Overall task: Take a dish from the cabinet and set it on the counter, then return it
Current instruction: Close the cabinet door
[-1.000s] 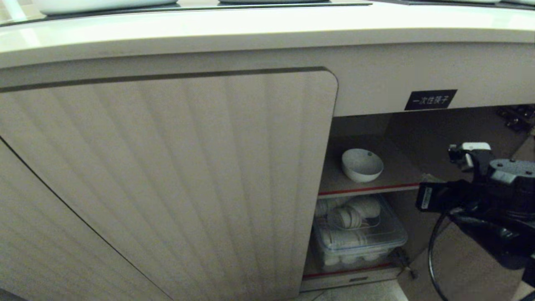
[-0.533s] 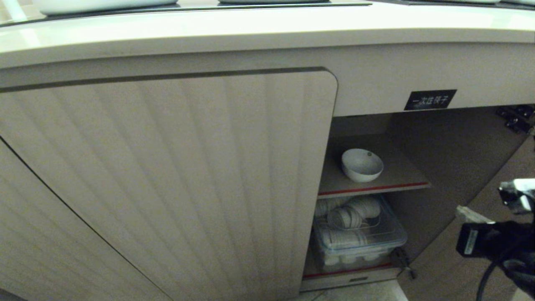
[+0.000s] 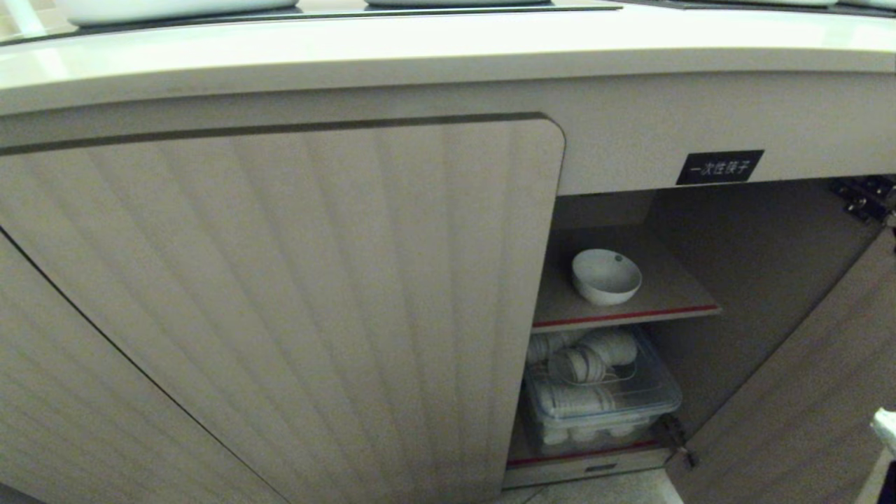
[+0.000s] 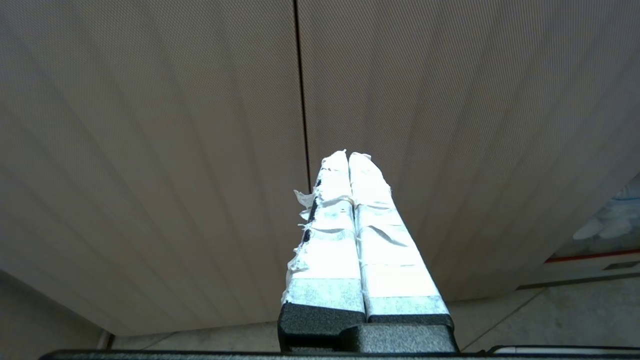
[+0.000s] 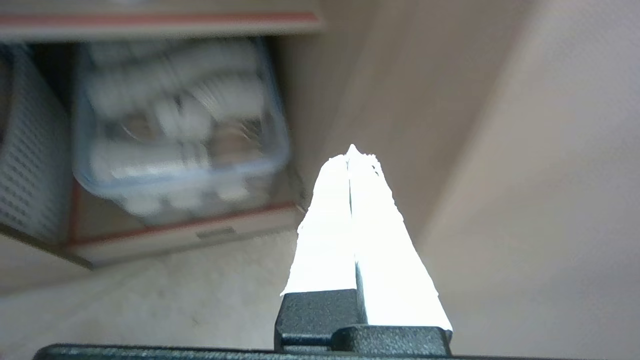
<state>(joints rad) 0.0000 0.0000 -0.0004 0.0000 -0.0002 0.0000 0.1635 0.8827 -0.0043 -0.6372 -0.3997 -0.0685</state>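
Shelves edged in red are showing inside the open right side of the light beige cabinet with vertically ribbed doors (image 3: 280, 308), under a small black label with white Chinese characters (image 3: 719, 167). The small glossy white round bowl (image 3: 606, 276) is sitting upright and alone on the upper shelf (image 3: 672, 297), near its front edge. Below it, a clear plastic lidded bin (image 3: 602, 402) is resting on the bottom shelf and is holding stacks of white dishes lying on their sides; in the right wrist view the same bin (image 5: 175, 130) is appearing blurred, with a perforated white basket (image 5: 27, 165) just beside it. The long beige-cream countertop with a thick rounded edge (image 3: 448, 52) is running across above.

The right gripper (image 5: 352, 150) is hanging outside the cabinet beside the swung-open door (image 3: 791, 399), its white-taped fingers (image 5: 325, 225) pressed together on nothing. The left gripper (image 4: 348, 155) is pointing at the closed ribbed door, its taped fingers likewise closed and empty.
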